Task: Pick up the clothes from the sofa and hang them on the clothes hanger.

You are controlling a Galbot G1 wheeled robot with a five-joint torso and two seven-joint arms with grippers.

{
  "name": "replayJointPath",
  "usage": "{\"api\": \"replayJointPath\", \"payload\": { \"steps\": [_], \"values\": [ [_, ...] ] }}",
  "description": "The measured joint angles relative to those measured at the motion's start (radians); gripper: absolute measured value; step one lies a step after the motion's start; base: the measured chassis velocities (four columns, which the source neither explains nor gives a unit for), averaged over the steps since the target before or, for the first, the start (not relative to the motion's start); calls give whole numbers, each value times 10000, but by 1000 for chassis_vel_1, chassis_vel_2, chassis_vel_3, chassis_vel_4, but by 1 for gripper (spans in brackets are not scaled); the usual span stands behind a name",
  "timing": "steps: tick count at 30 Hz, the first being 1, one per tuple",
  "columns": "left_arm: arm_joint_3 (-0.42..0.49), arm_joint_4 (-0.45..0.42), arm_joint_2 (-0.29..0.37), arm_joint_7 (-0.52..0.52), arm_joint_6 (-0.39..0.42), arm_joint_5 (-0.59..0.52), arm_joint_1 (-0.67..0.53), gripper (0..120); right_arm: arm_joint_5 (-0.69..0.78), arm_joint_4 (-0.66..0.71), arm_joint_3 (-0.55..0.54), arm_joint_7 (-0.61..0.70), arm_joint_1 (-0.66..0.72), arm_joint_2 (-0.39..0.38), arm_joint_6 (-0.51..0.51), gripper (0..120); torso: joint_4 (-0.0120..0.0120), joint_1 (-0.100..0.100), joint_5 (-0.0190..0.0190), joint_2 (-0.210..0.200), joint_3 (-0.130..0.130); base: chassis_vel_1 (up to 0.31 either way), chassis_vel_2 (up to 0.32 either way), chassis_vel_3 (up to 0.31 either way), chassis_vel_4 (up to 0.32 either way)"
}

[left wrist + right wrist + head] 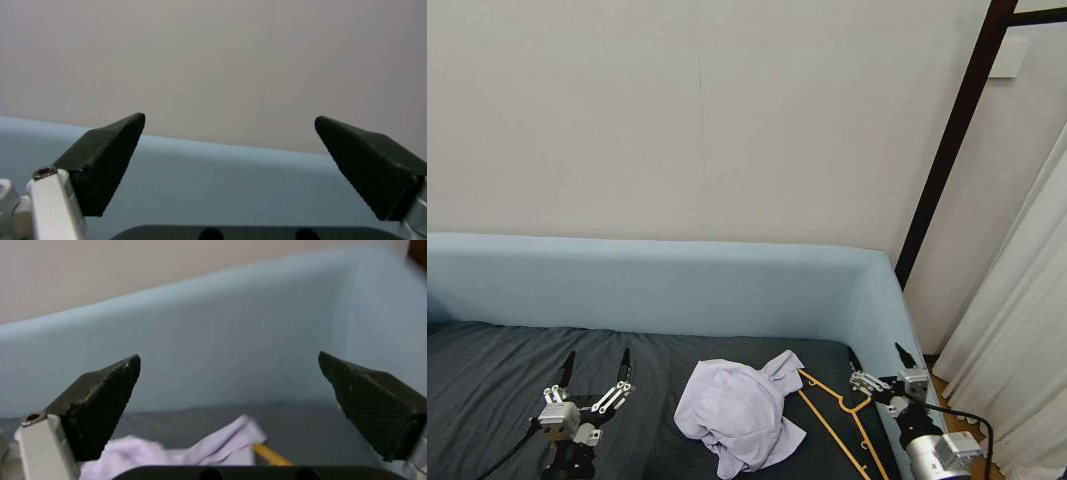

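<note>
A crumpled pale lilac garment (739, 410) lies on the dark grey seat of the sofa (507, 360), and its edge shows in the right wrist view as lilac cloth (200, 450). An orange clothes hanger (842, 425) lies flat just right of it, with its tip (270, 454) beside the cloth. My left gripper (597, 362) hovers open above the seat, left of the garment, its fingers (107, 160) spread wide. My right gripper (879, 362) stands open near the sofa's right arm, right of the hanger, with nothing between its fingers (100, 405).
The light blue sofa backrest (677, 285) runs behind the seat and turns into a side arm (882, 320) on the right. A dark upright pole (952, 140) leans by the wall at right, with white curtains (1027, 350) beside it.
</note>
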Motion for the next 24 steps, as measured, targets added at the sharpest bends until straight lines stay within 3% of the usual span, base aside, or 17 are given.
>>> {"api": "replayJointPath", "payload": {
  "steps": [2, 4, 7, 9, 13, 24],
  "values": [
    [-272, -33, -77, -27, -1, 0, 107, 100, 1699, -393, -682, 833, 910, 219, -884, 100, 2, 0, 1, 0, 0, 0, 0, 0, 0],
    [-363, -33, -95, -26, -6, 0, 136, 100, 2172, -547, -877, 1045, 1202, 297, -1115, 100, 4, 0, 2, -2, 1, 0, 0, 0, 0],
    [-810, 290, -111, -35, -147, 136, 150, 100, 3617, -1446, -1543, 1745, 2320, 716, -2302, 100, 2, 0, -2, -1, 1, 0, 0, 0, 0],
    [-853, 335, -110, -40, -164, 157, 145, 100, 3659, -1524, -1573, 1768, 2380, 751, -2364, 100, 2, 1, -2, -1, 1, 0, 0, 0, 0],
    [-1254, 701, -155, -42, -307, 239, 178, 100, 4059, -3413, -2017, 1913, 3441, 1744, -3184, 100, 0, 1, -1, -1, 1, 0, 0, 0, 0],
    [-1159, 742, -252, -229, -245, 416, 156, 100, 3935, -5335, -2077, 1980, 3679, 3257, -3614, 100, -1, 0, 1, -2, 1, 0, 0, 0, 0]
  ]
}}
